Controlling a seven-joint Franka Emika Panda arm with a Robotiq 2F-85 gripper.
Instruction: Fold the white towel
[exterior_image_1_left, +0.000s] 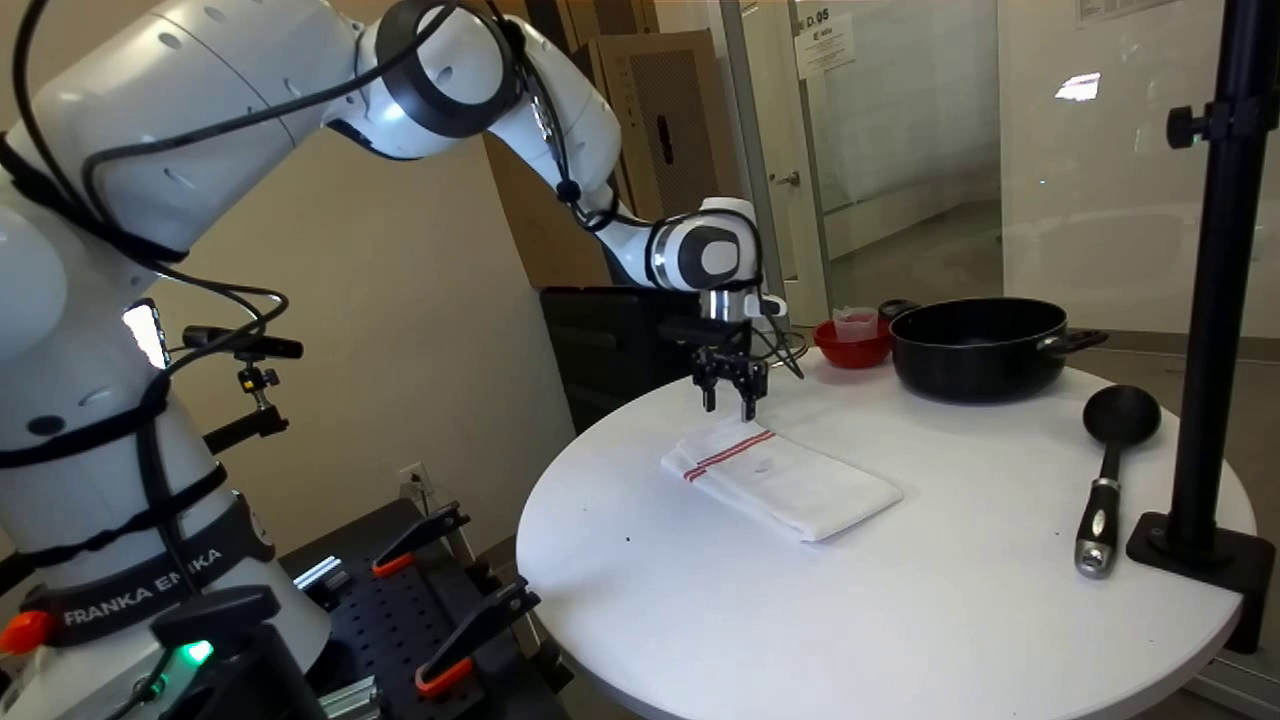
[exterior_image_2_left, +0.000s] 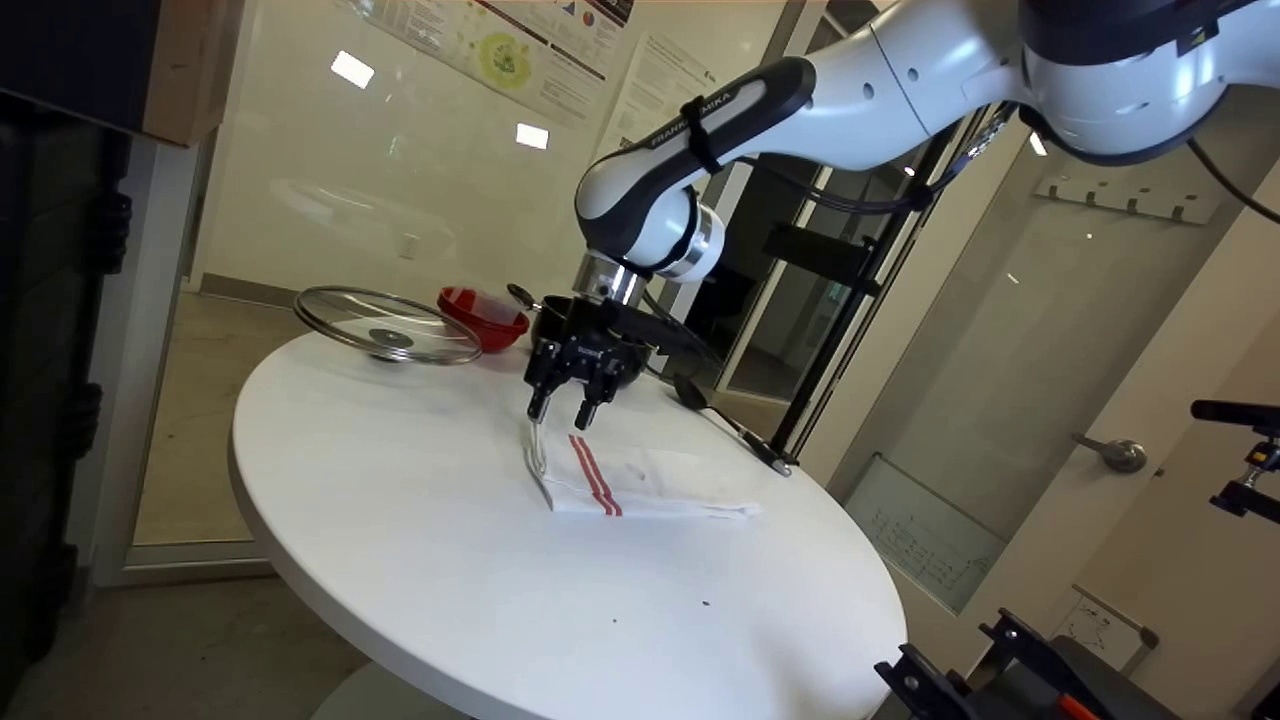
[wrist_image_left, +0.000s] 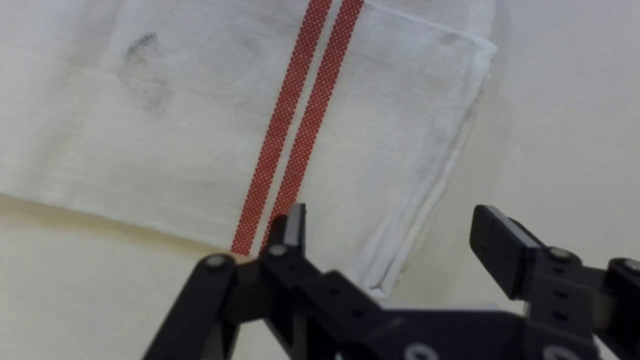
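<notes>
- Pointing downward, the gripper (exterior_image_1_left: 729, 408) stands with its fingers (wrist_image_left: 500, 245) spread, a wide gap between them, at one corner of the white towel (exterior_image_1_left: 790, 485).
- The wrist view sets one finger against the towel, beside two red stripes (wrist_image_left: 314, 120), the other against the white table (wrist_image_left: 560, 125).
- Whether either fingertip touches the towel is hard to judge from these angles.
- The towel lies folded flat on the round table; the wrist view best shows stacked layers along one edge and a grey smudge (wrist_image_left: 144, 70) beyond the stripes.
- Outside the wrist view, an exterior view shows a black pot (exterior_image_1_left: 975, 355) and, just beside it, a red bowl (exterior_image_1_left: 852, 353) bearing a clear plastic cup (exterior_image_1_left: 856, 322).
- A glass lid (exterior_image_2_left: 390, 337) stands out in an exterior view, tilted near the bowl.
- In both exterior views a black ladle (exterior_image_1_left: 1104, 490) lies near the black pole (exterior_image_1_left: 1205, 300) at the table's rim.
</notes>
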